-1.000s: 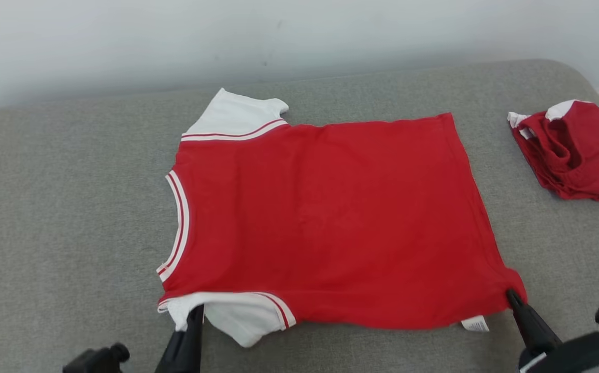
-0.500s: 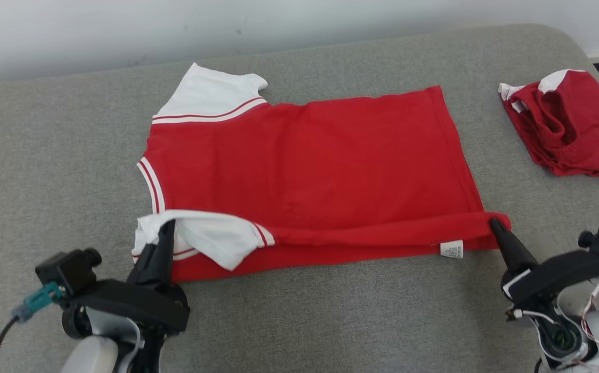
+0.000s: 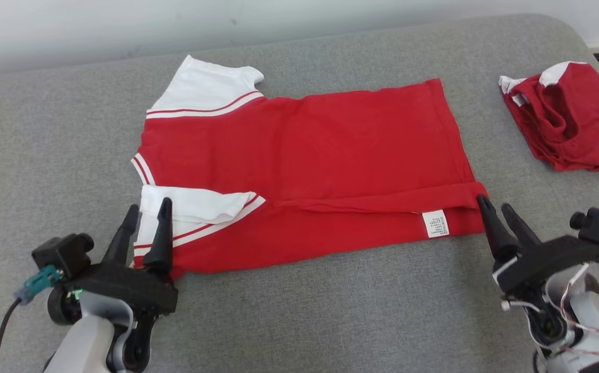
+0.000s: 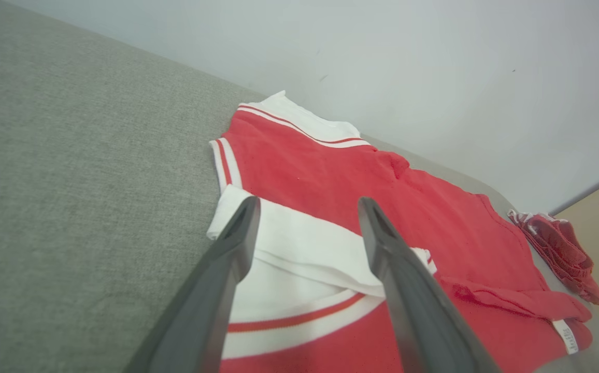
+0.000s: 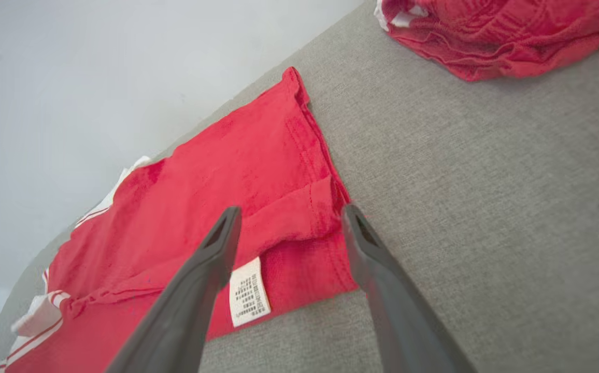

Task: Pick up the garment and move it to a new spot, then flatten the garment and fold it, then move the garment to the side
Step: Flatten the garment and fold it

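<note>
The red short-sleeved jersey with white sleeves and red-and-white stripe trim [image 3: 304, 150] lies flat in the middle of the grey fabric-covered table [image 3: 45, 155]. Its long axis runs parallel to the table's far edge, with the neck opening towards the left edge and the hem towards the right edge. The long side closest to the near edge lies turned over onto the body as a narrow band. On that band the near white sleeve [image 3: 190, 204] rests doubled on the red cloth, and a small white care label [image 3: 436, 224] faces up close to the hem corner. The far white sleeve [image 3: 201, 85] lies spread out towards the far edge, below the pale wall [image 3: 71, 26].

The left gripper [image 3: 148, 204] sits at the near neck-side corner, jaws spread apart over the edge of the folded sleeve and gripping nothing. The right gripper [image 3: 493, 202] sits at the near hem corner, jaws likewise apart, one fingertip at the fold's end and the other just beside the cloth.

A crumpled red-and-white garment [image 3: 569, 124] lies at the far right corner, well apart from the jersey
</note>
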Robot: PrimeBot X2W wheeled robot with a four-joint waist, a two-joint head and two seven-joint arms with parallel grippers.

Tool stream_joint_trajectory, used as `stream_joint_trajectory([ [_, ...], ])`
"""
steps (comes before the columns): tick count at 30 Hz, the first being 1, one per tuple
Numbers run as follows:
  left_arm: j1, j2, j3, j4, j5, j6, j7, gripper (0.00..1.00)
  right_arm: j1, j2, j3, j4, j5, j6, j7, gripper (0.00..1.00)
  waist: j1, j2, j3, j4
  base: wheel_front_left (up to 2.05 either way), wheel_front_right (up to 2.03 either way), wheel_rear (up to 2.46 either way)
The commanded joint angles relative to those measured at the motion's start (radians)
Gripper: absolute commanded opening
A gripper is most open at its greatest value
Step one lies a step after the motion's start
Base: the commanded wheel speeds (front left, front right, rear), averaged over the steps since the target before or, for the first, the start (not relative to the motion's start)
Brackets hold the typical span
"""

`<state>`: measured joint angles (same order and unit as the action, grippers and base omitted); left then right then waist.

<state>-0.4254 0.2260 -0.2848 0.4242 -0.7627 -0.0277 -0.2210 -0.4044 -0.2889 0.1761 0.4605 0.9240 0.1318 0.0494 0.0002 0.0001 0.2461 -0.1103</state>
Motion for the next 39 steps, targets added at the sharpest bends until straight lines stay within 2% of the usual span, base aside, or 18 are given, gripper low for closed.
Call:
stream_joint_trajectory([
  [1, 0.022, 0.003, 0.004, 0.007, 0.011, -0.005, -0.012, 1.00, 0.018, -0.027, 0.020, -0.005, -0.026, -0.003, -0.023, 1.00, -0.0002, -0.0001, -0.009, 0.006, 0.00, 0.00, 0.00],
  [8, 0.118, 0.014, -0.035, 0.016, 0.071, 0.012, -0.028, 1.00, 0.045, -0.112, 0.115, 0.031, -0.110, -0.003, -0.114, 1.00, -0.0002, -0.0001, -0.024, 0.020, 0.00, 0.00, 0.00],
  [16, 0.140, 0.044, -0.078, 0.034, 0.140, 0.064, -0.022, 1.00, -0.010, -0.109, 0.180, 0.125, -0.127, -0.003, -0.156, 1.00, -0.0002, -0.0001, -0.008, 0.028, 0.00, 0.00, 0.00],
  [19, 0.141, 0.035, -0.072, 0.039, 0.134, 0.081, -0.019, 1.00, -0.037, -0.101, 0.199, 0.170, -0.125, -0.003, -0.170, 1.00, -0.0002, -0.0001, 0.002, 0.031, 0.00, 0.00, 0.00],
  [26, 0.134, 0.016, -0.083, 0.057, 0.111, 0.064, 0.004, 1.00, -0.084, -0.086, 0.236, 0.272, -0.121, -0.003, -0.198, 1.00, -0.0002, -0.0001, 0.016, 0.044, 0.00, 0.00, 0.00],
  [27, 0.131, 0.010, -0.084, 0.062, 0.103, 0.061, 0.007, 0.99, -0.089, -0.082, 0.243, 0.287, -0.115, -0.003, -0.200, 0.84, -0.0002, -0.0001, 0.016, 0.046, 0.00, 0.00, 0.00],
  [28, 0.128, 0.007, -0.085, 0.069, 0.106, 0.060, 0.009, 0.70, -0.095, -0.077, 0.249, 0.301, -0.112, -0.003, -0.204, 0.39, -0.0002, -0.0001, 0.015, 0.047, 0.00, 0.00, 0.00],
  [29, 0.125, 0.006, -0.090, 0.076, 0.108, 0.055, 0.012, 0.18, -0.100, -0.073, 0.257, 0.313, -0.106, -0.003, -0.208, 0.00, -0.0002, -0.0001, 0.013, 0.048, 0.00, 0.00, 0.00],
  [30, 0.123, 0.004, -0.094, 0.077, 0.109, 0.053, 0.010, 0.00, -0.103, -0.069, 0.264, 0.323, -0.102, -0.003, -0.213, 0.00, -0.0002, -0.0001, 0.008, 0.049, 0.00, 0.00, 0.00],
  [33, 0.129, 0.001, -0.090, 0.075, 0.103, 0.046, -0.003, 0.00, -0.105, -0.067, 0.282, 0.345, -0.081, -0.003, -0.233, 0.00, -0.0002, -0.0001, -0.014, 0.056, 0.00, 0.00, 0.00],
  [39, 0.191, 0.012, -0.062, 0.041, 0.088, 0.060, -0.025, 0.00, -0.065, -0.075, 0.325, 0.355, -0.040, -0.003, -0.258, 0.00, -0.0002, -0.0001, -0.093, 0.069, 0.00, 0.00, 0.00],
])
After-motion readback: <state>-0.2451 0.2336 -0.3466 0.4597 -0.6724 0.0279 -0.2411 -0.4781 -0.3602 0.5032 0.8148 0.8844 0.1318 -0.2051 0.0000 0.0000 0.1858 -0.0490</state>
